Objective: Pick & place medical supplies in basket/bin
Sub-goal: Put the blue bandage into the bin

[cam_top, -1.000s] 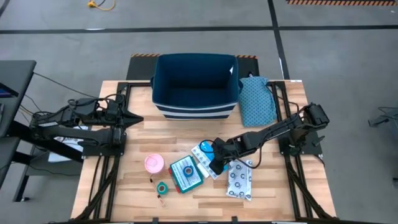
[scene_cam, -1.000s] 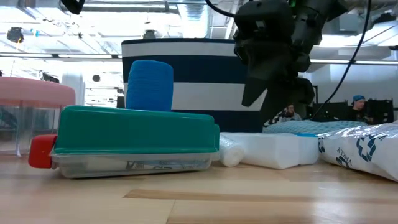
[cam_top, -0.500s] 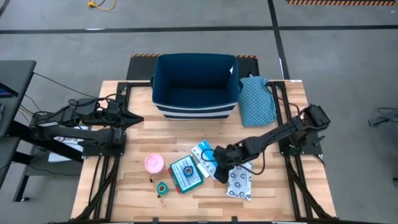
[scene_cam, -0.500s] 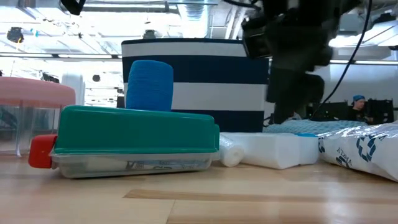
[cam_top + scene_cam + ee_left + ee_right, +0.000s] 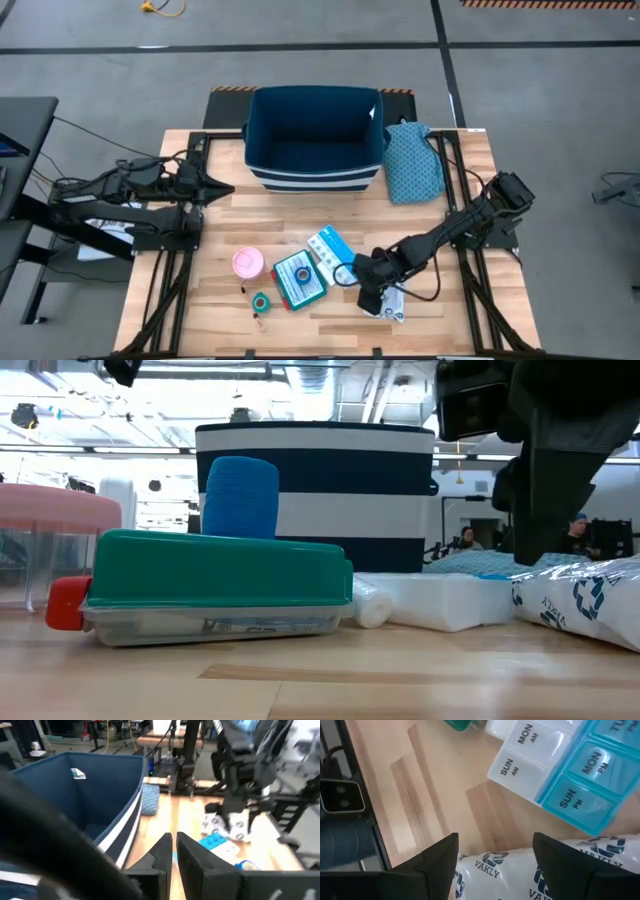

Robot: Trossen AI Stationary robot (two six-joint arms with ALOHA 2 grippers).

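Where the surface (image 5: 210, 300) nears its front edge, the white pouch (image 5: 520, 872), printed with dark rings and "VAKLY", lies flat. Right end effector (image 5: 492, 852) directly above it, fingers spread wide, holding nothing. Left end effector (image 5: 173, 851) waits beside the bin (image 5: 315, 135), fingers nearly together.

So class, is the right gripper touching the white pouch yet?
Not yet. In the right wrist view the open right gripper straddles the white pouch, but its fingers are still above it.
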